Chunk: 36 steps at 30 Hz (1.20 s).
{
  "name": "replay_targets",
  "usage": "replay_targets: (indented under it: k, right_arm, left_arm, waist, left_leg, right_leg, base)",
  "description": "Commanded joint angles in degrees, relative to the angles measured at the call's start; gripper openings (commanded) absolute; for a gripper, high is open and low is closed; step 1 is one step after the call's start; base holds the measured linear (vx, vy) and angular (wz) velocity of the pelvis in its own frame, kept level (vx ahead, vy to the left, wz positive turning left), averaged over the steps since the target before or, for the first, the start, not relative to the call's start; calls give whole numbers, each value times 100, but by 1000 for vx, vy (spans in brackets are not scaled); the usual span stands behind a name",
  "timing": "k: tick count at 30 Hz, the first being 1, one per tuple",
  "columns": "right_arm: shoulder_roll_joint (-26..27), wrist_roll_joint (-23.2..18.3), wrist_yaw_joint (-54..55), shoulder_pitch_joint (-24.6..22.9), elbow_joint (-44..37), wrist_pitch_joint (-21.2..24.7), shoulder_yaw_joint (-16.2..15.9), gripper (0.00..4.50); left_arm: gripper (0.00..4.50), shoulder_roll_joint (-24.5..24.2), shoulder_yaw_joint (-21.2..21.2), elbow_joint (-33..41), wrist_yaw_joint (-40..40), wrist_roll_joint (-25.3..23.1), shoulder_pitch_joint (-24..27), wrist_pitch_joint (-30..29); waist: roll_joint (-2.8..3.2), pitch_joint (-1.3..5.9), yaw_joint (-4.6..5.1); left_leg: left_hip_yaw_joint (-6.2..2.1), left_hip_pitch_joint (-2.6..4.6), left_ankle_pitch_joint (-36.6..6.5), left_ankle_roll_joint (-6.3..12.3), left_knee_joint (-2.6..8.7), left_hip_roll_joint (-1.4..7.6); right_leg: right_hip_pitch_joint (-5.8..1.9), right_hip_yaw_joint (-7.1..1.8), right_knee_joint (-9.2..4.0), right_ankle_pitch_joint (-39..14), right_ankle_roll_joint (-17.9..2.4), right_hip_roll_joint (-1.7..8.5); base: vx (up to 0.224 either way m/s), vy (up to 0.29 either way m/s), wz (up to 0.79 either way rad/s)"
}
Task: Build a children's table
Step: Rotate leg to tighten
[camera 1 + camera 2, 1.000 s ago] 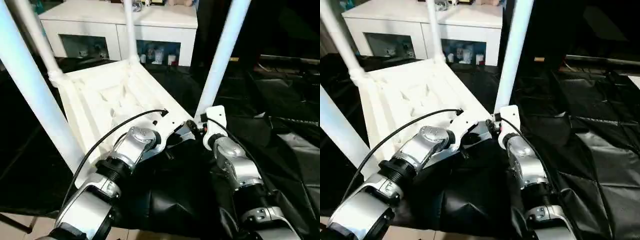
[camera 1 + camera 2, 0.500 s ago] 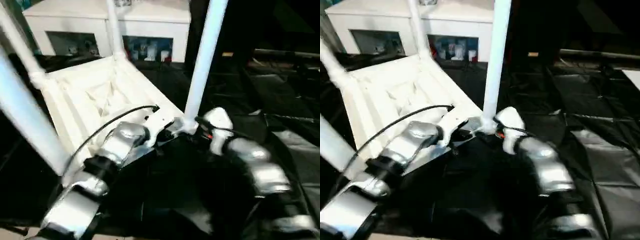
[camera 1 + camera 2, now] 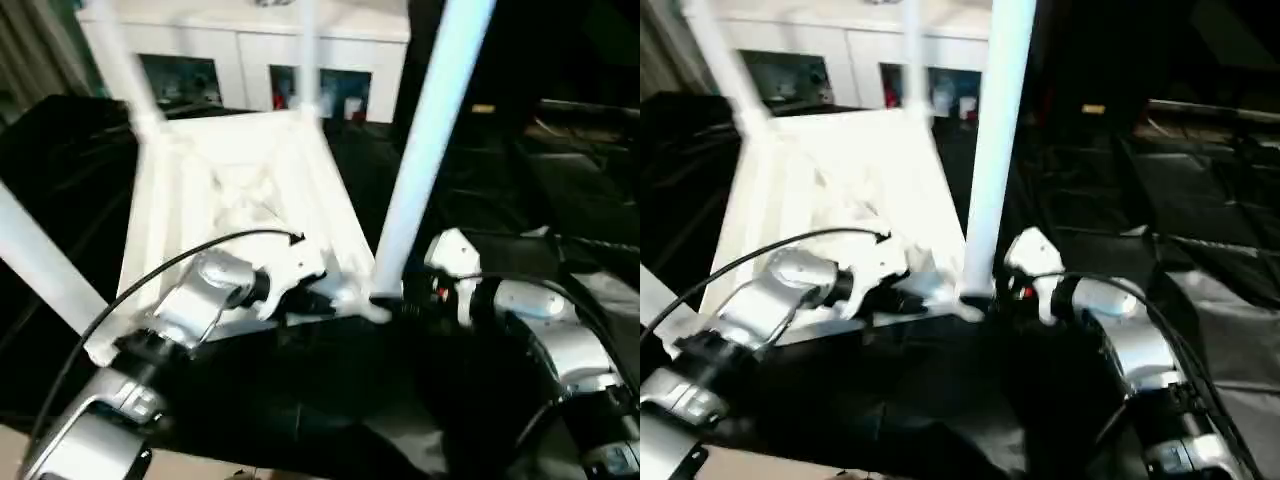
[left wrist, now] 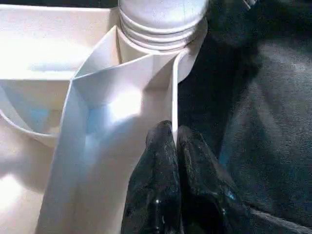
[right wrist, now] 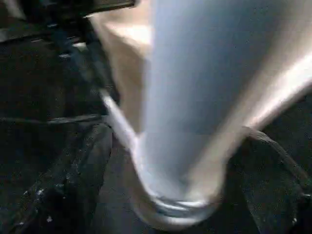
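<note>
On the black crinkled sheeting (image 3: 560, 200) that covers the floor, we find the white plastic rectangular tabletop (image 3: 240, 190) lying upside down, its ribbed underside facing up. Four long white tubular legs stand up from its round corner sockets: the near right leg (image 3: 425, 150), the near left leg (image 3: 45, 265), the far left leg (image 3: 125, 70) and the far right leg (image 3: 307, 60).

We note our left tool (image 4: 174, 146) at the near edge of the tabletop, close to the near right corner. Its two black fingers (image 4: 156, 180) are pressed together on a thin white rib (image 4: 173, 92) of the rim, pinching it; the rib runs straight up to the ringed base of the near right leg in its socket (image 4: 163, 24). A black cable (image 3: 190, 262) arcs over the silver left forearm (image 3: 190, 315).

We note our right tool (image 5: 168, 161) at the foot of the near right leg. One black finger (image 5: 73, 180) sits on one side of the tube and the second on the other, so the tool is spread around the leg base; we cannot tell whether the fingers touch it. The white right wrist housing (image 3: 450, 255) sits just beside the same corner.

Beyond the tabletop stands a white cabinet with glass doors (image 3: 250, 50), small items behind the glass.
</note>
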<state>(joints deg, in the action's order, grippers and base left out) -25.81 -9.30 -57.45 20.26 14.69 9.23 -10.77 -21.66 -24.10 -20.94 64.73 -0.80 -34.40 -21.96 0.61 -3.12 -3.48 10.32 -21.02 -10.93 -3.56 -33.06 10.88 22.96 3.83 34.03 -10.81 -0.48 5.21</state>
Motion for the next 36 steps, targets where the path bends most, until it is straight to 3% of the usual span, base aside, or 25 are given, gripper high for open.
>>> replay_targets:
  k: [1,18,25,28,32,34,36]
  right_arm:
    - [-86,13,-53,8,-47,3,-53,391]
    - [-83,39,-131,41,76,-13,-23,254]
    - [129,108,277,0,294,157,17,220]
    - [361,196,776,6,553,235,109,210]
    - [702,306,1295,-126,619,342,54,206]
    - [802,400,1501,-141,626,333,14,203]
    - [1055,557,2021,-108,715,369,37,202]
  left_arm:
    - [0,12,-288,23,188,-3,128,-126]
    - [0,-83,-290,251,272,-25,225,-289]
    - [0,-57,-291,256,231,-29,284,-389]
    - [0,171,-160,17,-170,-85,227,-325]
    - [0,560,23,-453,-951,-218,36,-295]
    - [0,696,93,-592,-1217,-248,-22,-286]
    - [0,941,219,-847,-1730,-303,-126,-319]
  waist:
    - [-15,328,23]
    - [-27,348,25]
    - [-15,347,45]
    - [-23,307,77]
    - [-31,217,129]
    - [-37,250,150]
    - [-26,259,165]
  left_leg:
    - [-40,45,-733,516,351,234]
    - [-38,45,-642,537,323,216]
    - [-36,42,-681,505,322,207]
    - [-38,43,-975,398,354,204]
    - [-76,135,-1903,53,420,191]
    - [-109,141,-1993,-18,431,192]
    - [-99,137,-1988,-5,428,187]
  right_leg:
    - [-319,-251,-300,-272,-1606,285]
    - [-329,-244,-286,-273,-1582,277]
    - [-330,-243,-291,-344,-1585,276]
    - [-313,-233,-358,-864,-1486,276]
    - [-256,-220,-539,-2514,-1039,301]
    - [-250,-229,-566,-2743,-836,308]
    - [-215,-240,-568,-2657,-833,301]
  base:
    - [0,0,0]
    - [0,0,0]
    - [0,0,0]
    - [0,0,0]
    - [0,0,0]
    - [0,0,0]
    - [0,0,0]
